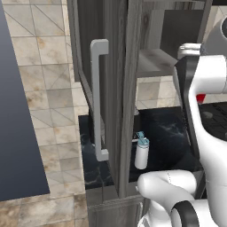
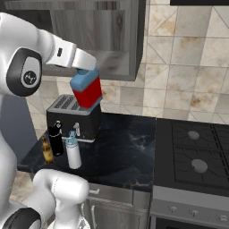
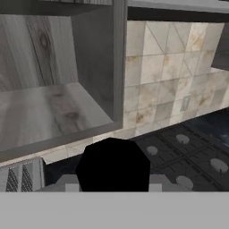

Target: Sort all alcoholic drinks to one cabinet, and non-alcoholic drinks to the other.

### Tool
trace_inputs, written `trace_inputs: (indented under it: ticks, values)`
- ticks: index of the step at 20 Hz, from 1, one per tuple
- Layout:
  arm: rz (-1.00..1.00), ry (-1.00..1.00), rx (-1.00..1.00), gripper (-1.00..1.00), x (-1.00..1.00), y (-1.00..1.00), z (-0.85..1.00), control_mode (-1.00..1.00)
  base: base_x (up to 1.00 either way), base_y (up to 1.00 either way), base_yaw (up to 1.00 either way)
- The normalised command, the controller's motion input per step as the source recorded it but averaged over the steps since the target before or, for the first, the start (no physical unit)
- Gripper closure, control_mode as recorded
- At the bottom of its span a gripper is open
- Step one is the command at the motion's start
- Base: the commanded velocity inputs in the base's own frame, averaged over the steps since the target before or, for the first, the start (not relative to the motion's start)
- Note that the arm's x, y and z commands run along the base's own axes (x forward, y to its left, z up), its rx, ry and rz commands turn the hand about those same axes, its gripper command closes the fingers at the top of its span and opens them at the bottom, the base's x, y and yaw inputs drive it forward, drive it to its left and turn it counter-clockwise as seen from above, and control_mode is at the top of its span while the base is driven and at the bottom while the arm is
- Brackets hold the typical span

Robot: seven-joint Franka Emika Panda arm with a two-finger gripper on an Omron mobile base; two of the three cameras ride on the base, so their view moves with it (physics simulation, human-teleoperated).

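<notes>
The red bottle (image 2: 87,91) hangs pinched in the gripper (image 2: 85,74), tilted, cap end up inside the claw, above the toaster (image 2: 71,117). The open cabinet shelf (image 3: 49,112) lies ahead of the claw and about level with it.

The dark grey wall cabinet (image 1: 119,66) shows a matt wood grain with knots, and its shelf (image 3: 49,112) inside is paler, streaked wood. The long pale grey bar handle (image 1: 98,99) on its door looks like smooth satin metal. The black countertop (image 2: 125,143) is glossy stone with white veining. At its nine o'clock edge, the slim amber-brown bottle (image 2: 46,151) looks like glass, beside a small all-black bottle (image 2: 56,137) with a slight sheen and a white cylindrical bottle (image 2: 73,154) of smooth plastic. The squat red bottle with blue shoulders (image 2: 87,89) is flat-coloured and matt. The wall tiles (image 2: 188,76) are mottled beige stone.
</notes>
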Motion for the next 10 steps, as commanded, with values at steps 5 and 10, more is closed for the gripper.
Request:
trace_inputs:
  ticks: [5, 10]
  values:
    - [0.02, -0.05, 0.0, 1.0, 0.01, 0.07, 0.14, -1.0, 0.0, 0.0, 0.0]
    - [0.03, -0.1, 0.0, 1.0, 0.03, 0.05, 0.07, -1.0, 0.0, 0.0, 0.0]
